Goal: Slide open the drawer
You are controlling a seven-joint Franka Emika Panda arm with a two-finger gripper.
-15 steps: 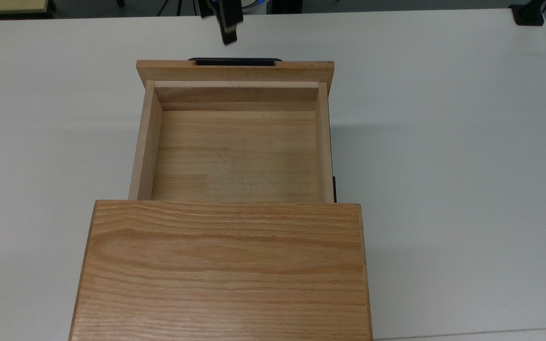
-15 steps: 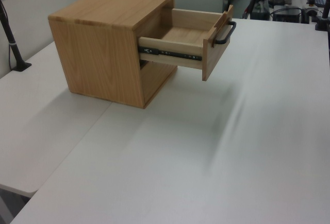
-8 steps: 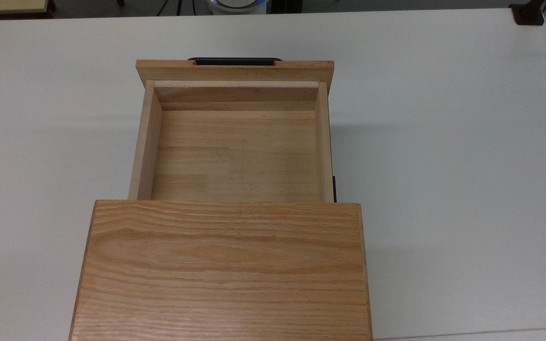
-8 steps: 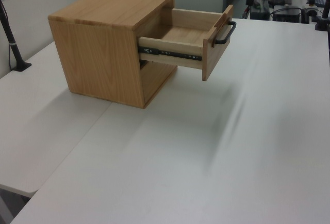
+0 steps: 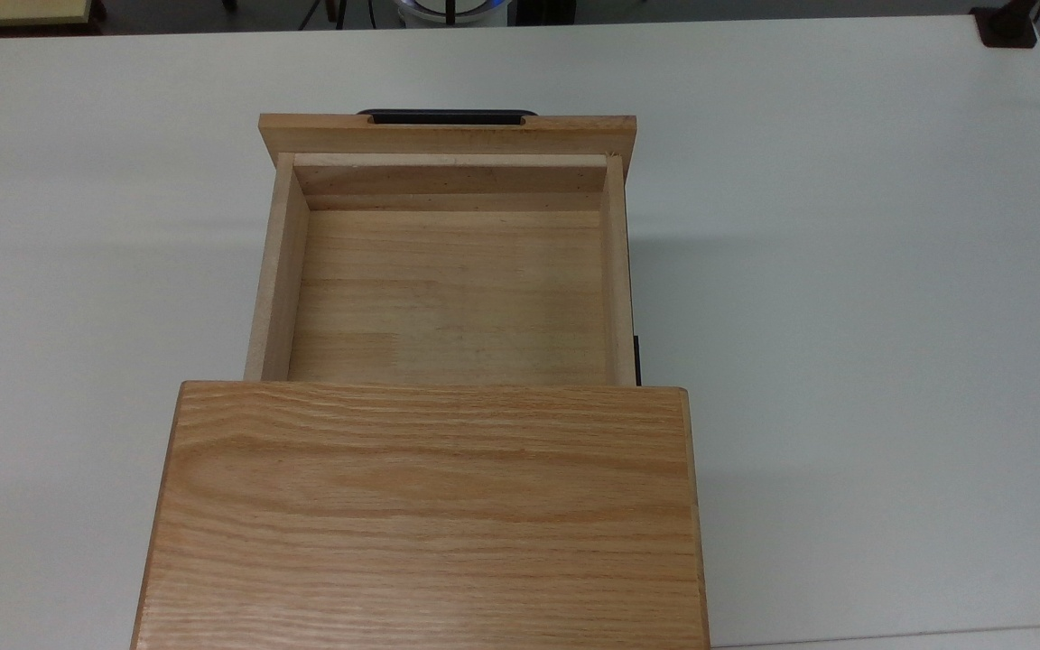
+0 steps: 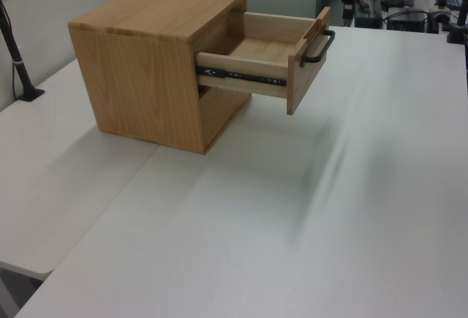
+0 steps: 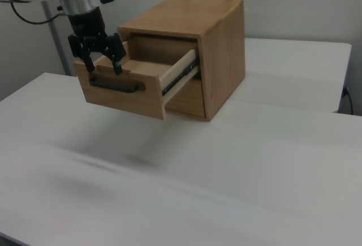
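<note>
The drawer (image 5: 448, 298) is a light oak tray pulled well out of the oak cabinet (image 5: 430, 515), its pale plank floor bare. A long black bar handle (image 5: 446, 116) sits on its wider front panel. In the left view the drawer (image 6: 256, 49) juts toward the right with its handle (image 6: 319, 47) at the end. In the right view my gripper (image 7: 104, 68) hangs open just above the handle (image 7: 116, 86), fingers spread and holding nothing.
The cabinet (image 7: 209, 48) stands on a wide white table (image 5: 845, 271). A black clamp (image 5: 1007, 27) sits at the top view's far right corner. A black pole (image 6: 16, 55) rises at the left view's left edge.
The gripper has pulled back out of the top view's upper edge, away from the handle. The drawer has stayed pulled out.
</note>
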